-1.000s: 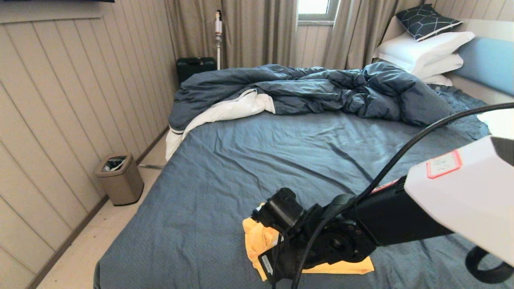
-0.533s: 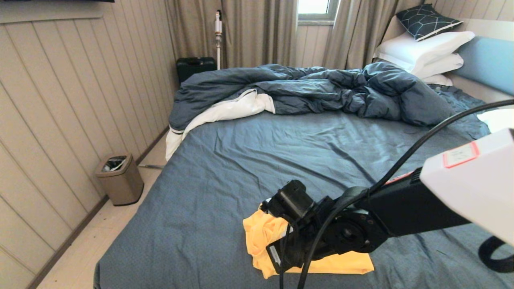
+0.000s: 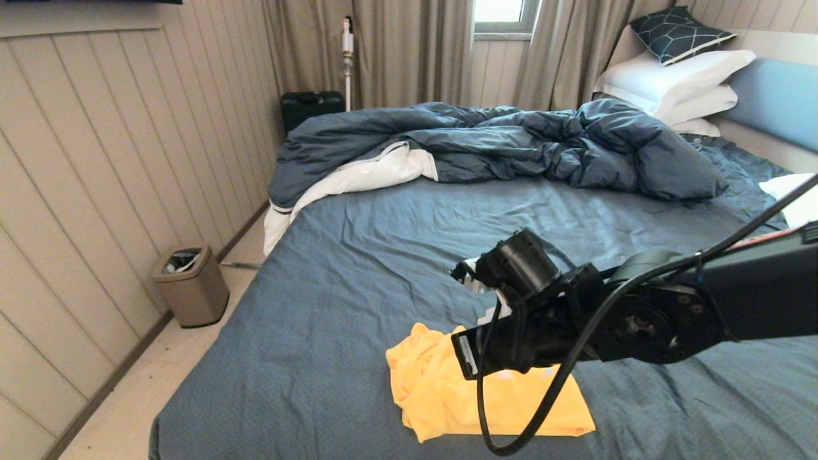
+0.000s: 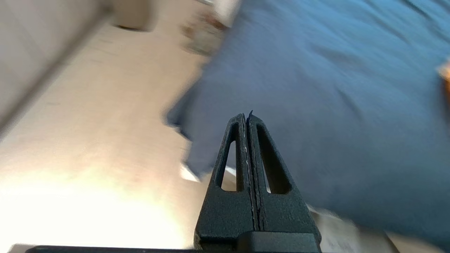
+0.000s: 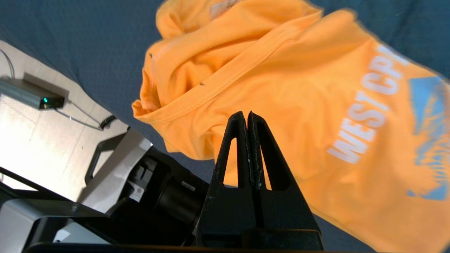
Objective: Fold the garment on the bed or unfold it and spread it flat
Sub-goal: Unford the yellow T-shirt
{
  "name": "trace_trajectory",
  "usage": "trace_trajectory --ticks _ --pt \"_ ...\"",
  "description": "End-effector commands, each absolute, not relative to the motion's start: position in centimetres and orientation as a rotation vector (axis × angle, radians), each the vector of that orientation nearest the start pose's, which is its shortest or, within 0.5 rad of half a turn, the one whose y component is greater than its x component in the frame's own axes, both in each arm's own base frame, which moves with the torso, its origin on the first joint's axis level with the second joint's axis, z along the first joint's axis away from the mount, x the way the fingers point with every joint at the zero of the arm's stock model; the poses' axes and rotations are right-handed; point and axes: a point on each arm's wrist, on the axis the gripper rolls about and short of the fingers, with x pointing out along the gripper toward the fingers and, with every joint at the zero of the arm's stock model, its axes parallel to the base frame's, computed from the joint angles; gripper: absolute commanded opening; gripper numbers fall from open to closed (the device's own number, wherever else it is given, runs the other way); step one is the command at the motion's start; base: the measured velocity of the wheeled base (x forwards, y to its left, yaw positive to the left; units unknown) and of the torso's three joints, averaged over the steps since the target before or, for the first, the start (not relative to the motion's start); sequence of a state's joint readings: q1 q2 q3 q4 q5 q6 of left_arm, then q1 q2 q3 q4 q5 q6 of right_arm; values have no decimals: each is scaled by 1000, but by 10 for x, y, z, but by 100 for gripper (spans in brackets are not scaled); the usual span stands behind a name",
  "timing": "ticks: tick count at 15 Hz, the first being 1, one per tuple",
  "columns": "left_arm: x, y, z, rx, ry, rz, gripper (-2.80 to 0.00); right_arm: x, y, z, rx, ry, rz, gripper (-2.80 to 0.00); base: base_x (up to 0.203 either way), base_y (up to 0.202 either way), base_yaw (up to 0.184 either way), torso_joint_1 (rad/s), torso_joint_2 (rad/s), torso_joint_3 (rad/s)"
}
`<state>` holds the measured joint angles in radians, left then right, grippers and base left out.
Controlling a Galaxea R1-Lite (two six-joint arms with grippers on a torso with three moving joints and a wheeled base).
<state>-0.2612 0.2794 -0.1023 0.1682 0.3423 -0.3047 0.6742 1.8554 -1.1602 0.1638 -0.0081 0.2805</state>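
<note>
The garment (image 3: 441, 390) is a bright yellow T-shirt lying folded and a little bunched near the front edge of the bed (image 3: 383, 255). In the right wrist view the garment (image 5: 299, 88) shows white lettering and a blue graphic. My right gripper (image 5: 248, 114) hangs above the shirt, shut with nothing between its fingers. In the head view only the right arm's wrist (image 3: 530, 319) shows, raised over the shirt's far side. My left gripper (image 4: 247, 115) is shut and empty, held over the bed's front left corner (image 4: 334, 105) and the floor. It is out of the head view.
A rumpled dark blue duvet (image 3: 498, 140) lies across the far half of the bed, with white pillows (image 3: 671, 76) and a patterned cushion (image 3: 677, 32) at the right. A bin (image 3: 190, 284) stands on the floor to the left. My own base (image 5: 116, 168) is below the bed's front edge.
My right arm has lifted and swung back to the right, uncovering most of the yellow shirt. The shirt stays on the bed.
</note>
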Motion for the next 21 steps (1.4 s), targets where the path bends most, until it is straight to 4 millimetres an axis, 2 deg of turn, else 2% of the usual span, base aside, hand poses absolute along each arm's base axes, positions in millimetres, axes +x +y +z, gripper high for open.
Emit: trace_trajectory --ticks 1,5,8,10,12,14,16,17,21 --pt "-6 9 92 -188 309 183 -280 259 203 167 -20 872 500 -280 0 0 0 0 0 0" --pt "-9 8 93 -175 260 322 -280 258 197 172 -4 858 487 -280 0 0 0 0 0 0" --pt "-27 5 88 -15 106 206 -280 255 186 188 24 811 479 -280 0 0 0 0 0 0" --pt "-32 2 83 115 95 76 -280 249 178 203 48 767 482 -280 0 0 0 0 0 0" --pt "-31 0 78 10 127 16 -280 237 164 224 81 703 479 -280 0 0 0 0 0 0" --pt "-31 0 77 10 130 15 -280 215 145 250 116 611 484 -280 0 0 0 0 0 0" --pt "-31 0 78 13 129 12 -280 178 117 274 146 500 479 -280 0 0 0 0 0 0" --pt "-31 0 77 14 129 13 -280 161 103 278 150 459 446 -280 0 0 0 0 0 0" --pt "-31 0 77 15 129 14 -280 101 57 257 122 383 249 -280 0 0 0 0 0 0"
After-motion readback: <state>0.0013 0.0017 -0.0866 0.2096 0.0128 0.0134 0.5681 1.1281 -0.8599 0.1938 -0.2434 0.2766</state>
